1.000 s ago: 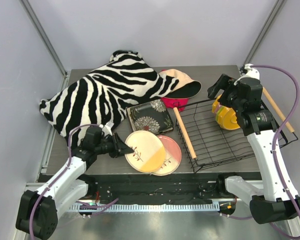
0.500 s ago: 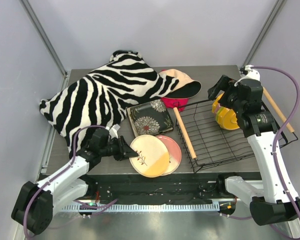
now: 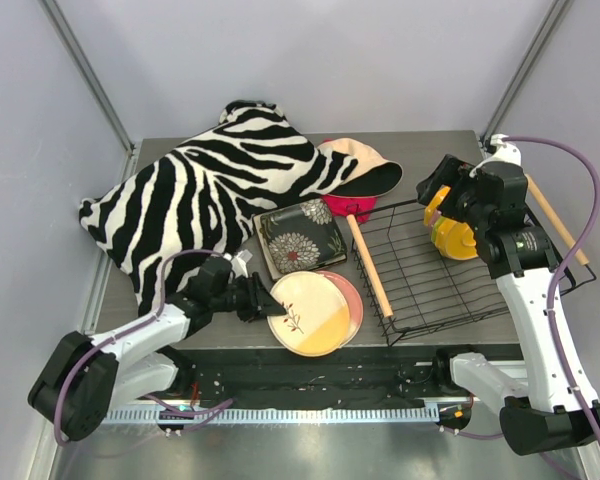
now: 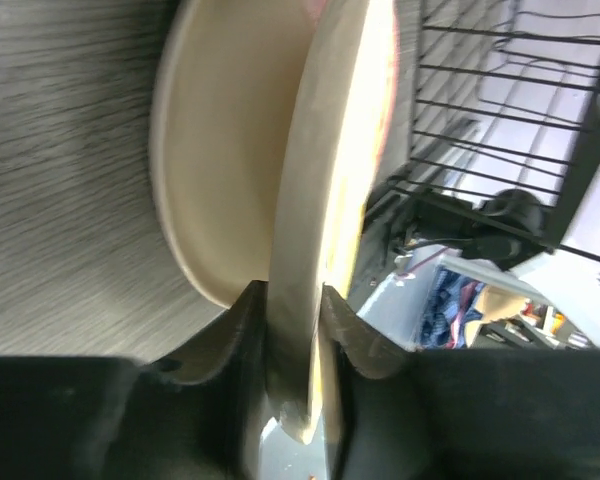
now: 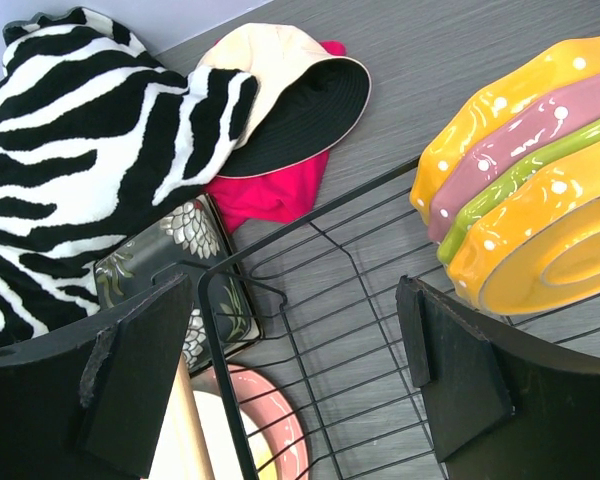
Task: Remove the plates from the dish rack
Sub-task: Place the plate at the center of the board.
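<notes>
- Pinching the rim of the round cream plate point(image 3: 315, 318) between both fingers, the left gripper point(image 3: 267, 302) sits at that plate's left edge.
- That plate lies partly over a pink plate point(image 3: 348, 288) on the table, just left of the dish rack point(image 3: 430, 275).
- Right gripper point(image 5: 298, 310) hangs over the rack, jaws spread wide, holding nothing. The orange dotted plates point(image 5: 520, 220) stand on edge inside, just to its right.
</notes>
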Controlling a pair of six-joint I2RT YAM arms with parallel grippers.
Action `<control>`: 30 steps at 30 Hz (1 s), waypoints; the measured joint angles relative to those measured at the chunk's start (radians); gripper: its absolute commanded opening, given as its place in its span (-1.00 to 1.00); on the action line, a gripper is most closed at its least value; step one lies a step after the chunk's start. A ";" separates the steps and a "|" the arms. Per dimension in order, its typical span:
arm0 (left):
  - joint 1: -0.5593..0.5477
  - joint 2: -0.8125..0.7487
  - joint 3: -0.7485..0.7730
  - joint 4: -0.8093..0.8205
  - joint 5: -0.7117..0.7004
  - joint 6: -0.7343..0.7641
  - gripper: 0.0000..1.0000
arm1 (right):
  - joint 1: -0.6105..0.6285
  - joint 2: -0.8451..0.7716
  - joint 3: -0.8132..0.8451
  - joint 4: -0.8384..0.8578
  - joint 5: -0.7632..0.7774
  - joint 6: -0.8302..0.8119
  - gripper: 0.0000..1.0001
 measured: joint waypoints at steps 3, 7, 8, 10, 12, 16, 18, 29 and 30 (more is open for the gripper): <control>-0.026 0.044 0.000 -0.006 -0.029 0.016 -0.17 | 0.000 -0.002 -0.001 -0.004 0.000 0.000 0.84; -0.051 0.100 0.001 -0.025 -0.056 0.038 0.01 | 0.000 -0.002 -0.004 -0.007 0.000 0.000 0.84; -0.054 0.106 0.001 -0.031 -0.062 0.043 0.03 | 0.000 -0.002 -0.005 -0.007 0.000 0.000 0.84; -0.058 0.112 0.006 -0.051 -0.075 0.056 0.07 | 0.000 -0.002 -0.008 -0.008 0.000 -0.001 0.84; -0.059 0.112 0.024 -0.083 -0.090 0.077 0.11 | -0.001 -0.002 -0.010 -0.009 0.000 -0.001 0.84; -0.060 0.100 0.076 -0.171 -0.142 0.133 0.22 | 0.000 -0.002 -0.013 -0.009 0.000 -0.001 0.84; -0.060 0.083 0.096 -0.209 -0.166 0.158 0.22 | 0.000 -0.002 -0.013 -0.009 0.000 -0.001 0.84; -0.061 0.058 0.114 -0.287 -0.214 0.207 -0.18 | -0.001 -0.002 -0.013 -0.009 -0.001 -0.001 0.84; -0.061 0.058 0.114 -0.289 -0.216 0.207 -0.22 | -0.001 -0.002 -0.013 -0.009 -0.001 -0.001 0.84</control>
